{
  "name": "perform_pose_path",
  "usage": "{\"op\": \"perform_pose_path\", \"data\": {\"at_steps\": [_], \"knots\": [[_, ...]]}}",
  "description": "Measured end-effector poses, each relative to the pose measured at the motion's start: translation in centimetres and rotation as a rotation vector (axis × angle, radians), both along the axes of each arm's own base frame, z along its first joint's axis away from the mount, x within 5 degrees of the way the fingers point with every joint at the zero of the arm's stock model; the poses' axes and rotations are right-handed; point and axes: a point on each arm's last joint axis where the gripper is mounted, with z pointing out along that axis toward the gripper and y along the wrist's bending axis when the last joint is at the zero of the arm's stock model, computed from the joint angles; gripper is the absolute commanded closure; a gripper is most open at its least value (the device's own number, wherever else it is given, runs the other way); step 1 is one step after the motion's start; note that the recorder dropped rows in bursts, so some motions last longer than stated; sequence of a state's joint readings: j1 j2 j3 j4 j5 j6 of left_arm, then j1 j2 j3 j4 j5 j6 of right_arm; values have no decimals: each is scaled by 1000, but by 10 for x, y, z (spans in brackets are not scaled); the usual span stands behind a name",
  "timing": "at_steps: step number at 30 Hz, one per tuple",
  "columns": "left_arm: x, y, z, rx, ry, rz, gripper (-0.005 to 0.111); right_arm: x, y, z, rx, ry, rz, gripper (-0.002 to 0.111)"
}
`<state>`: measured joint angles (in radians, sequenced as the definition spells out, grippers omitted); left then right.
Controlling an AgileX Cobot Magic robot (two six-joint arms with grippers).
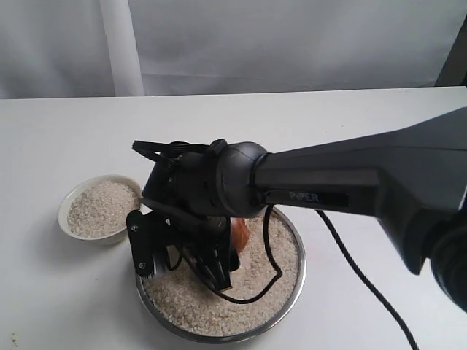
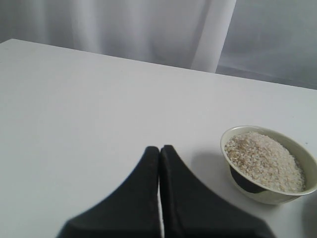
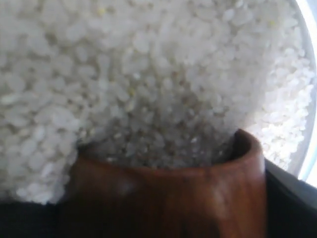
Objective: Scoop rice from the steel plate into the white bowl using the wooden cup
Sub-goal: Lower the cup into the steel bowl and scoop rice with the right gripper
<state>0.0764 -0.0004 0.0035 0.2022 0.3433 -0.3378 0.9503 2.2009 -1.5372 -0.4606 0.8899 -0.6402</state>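
Observation:
The wooden cup (image 3: 168, 193) is held in my right gripper (image 3: 163, 220), whose dark fingers (image 3: 290, 198) press on its sides. Its mouth is pushed into the rice (image 3: 124, 74), and grains lie at its rim. In the exterior view the right arm reaches over the steel plate (image 1: 298, 271), and only a reddish sliver of the cup (image 1: 241, 232) shows behind the wrist. The plate's rice (image 1: 255, 288) fills it widely. The white bowl (image 1: 73, 198) stands left of the plate, filled with rice (image 1: 101, 208). My left gripper (image 2: 159, 149) is shut and empty, above the table, away from the bowl (image 2: 277, 197).
A black cable (image 1: 350, 266) trails from the right arm across the white table (image 1: 66, 131) to the lower right. A pale curtain (image 1: 233, 44) hangs behind the table's far edge. The plate sits close to the table's front edge.

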Motion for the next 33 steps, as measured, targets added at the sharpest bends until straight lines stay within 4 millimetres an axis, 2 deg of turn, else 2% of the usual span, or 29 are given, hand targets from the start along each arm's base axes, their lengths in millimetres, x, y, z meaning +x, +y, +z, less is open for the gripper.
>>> {"op": "perform_pose_path", "data": {"at_steps": [6,14,26,33], "knots": [[0,0,0,0,0,0,107,4,-10,-2,44,26,-27,108],[0,0,0,0,0,0,107,7,-13,-3,107,55,-44,108],[0,0,0,0,0,0,107,9,-5,-3,261,64,-74,108],[0,0,0,0,0,0,107,7,-25,-4,381,59,-111,108]]}}
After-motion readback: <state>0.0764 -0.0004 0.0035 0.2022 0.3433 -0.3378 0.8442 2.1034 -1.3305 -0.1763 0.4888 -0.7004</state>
